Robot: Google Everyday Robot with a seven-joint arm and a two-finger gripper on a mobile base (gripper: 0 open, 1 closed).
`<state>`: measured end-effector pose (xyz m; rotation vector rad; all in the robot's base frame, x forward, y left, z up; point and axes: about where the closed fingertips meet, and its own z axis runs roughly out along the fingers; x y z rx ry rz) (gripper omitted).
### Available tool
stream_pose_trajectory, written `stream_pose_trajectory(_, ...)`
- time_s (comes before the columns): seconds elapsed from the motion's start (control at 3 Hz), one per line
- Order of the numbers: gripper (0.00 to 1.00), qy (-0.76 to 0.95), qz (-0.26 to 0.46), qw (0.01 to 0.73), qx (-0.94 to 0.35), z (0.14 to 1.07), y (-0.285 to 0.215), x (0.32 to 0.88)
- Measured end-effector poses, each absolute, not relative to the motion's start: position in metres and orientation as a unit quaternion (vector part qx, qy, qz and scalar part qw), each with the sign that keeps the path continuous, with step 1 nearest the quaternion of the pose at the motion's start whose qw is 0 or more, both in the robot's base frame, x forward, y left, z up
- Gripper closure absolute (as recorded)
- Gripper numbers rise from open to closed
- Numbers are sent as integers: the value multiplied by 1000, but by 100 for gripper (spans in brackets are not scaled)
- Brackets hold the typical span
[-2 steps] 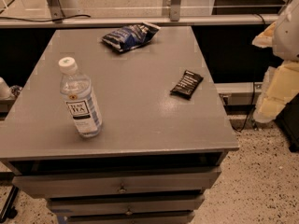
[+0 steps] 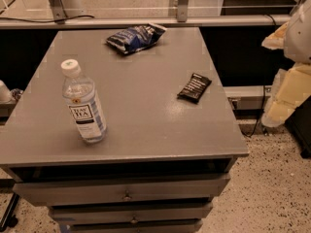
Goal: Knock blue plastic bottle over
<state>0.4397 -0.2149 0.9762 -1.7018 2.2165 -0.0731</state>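
Observation:
The blue plastic bottle [image 2: 83,103] stands upright near the front left of the grey table [image 2: 146,115]. It is clear, with a white cap and a white and pale blue "TEA" label. My gripper [image 2: 284,103] is at the right edge of the view, beyond the table's right side and far from the bottle. It shows only as cream and white arm parts hanging beside the table.
A dark blue crinkled snack bag [image 2: 136,37] lies at the back middle of the table. A small black wrapped bar [image 2: 194,87] lies toward the right side. Drawers [image 2: 126,191] sit under the tabletop. A rail and glass panel run behind the table.

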Motion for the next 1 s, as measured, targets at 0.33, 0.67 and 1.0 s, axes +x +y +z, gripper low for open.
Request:
stream_pose_trajectory(0.33,0,780,19,213,-588,959,-198,444)
stream_pose_trajectory(0.67,0,754,80,295,-581,957,-152,459)
stream_pose_trajectory(1.0,0,711,140,370,-582,972,-93,468)
